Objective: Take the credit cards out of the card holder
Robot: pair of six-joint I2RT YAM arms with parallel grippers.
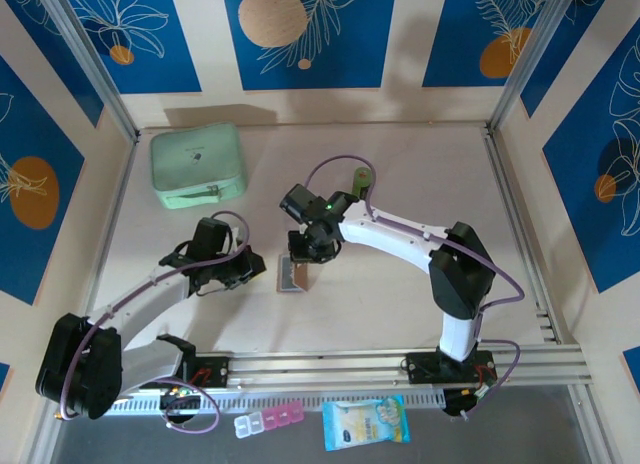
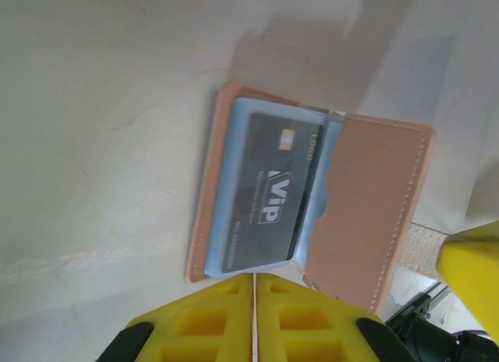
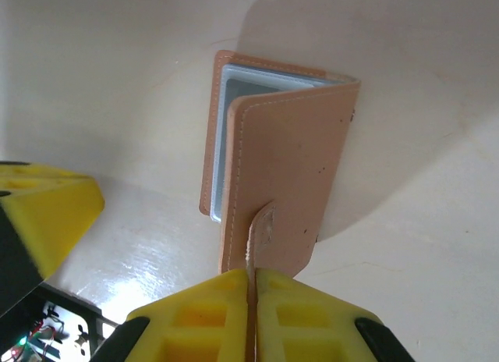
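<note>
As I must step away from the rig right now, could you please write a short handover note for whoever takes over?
Left pincer: shut, empty, just short of the card holder.
Right pincer: shut on the holder's snap tab, holding the cover lifted.
Things: the holder is open; a black VIP card sits in its pocket.
Done: holder opened.
Left: draw the card out; whether more cards lie beneath it cannot be seen.

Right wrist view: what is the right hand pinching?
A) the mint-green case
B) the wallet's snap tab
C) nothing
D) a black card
B: the right hand is shut on the tab of the wallet, whose flap stands raised.
</note>
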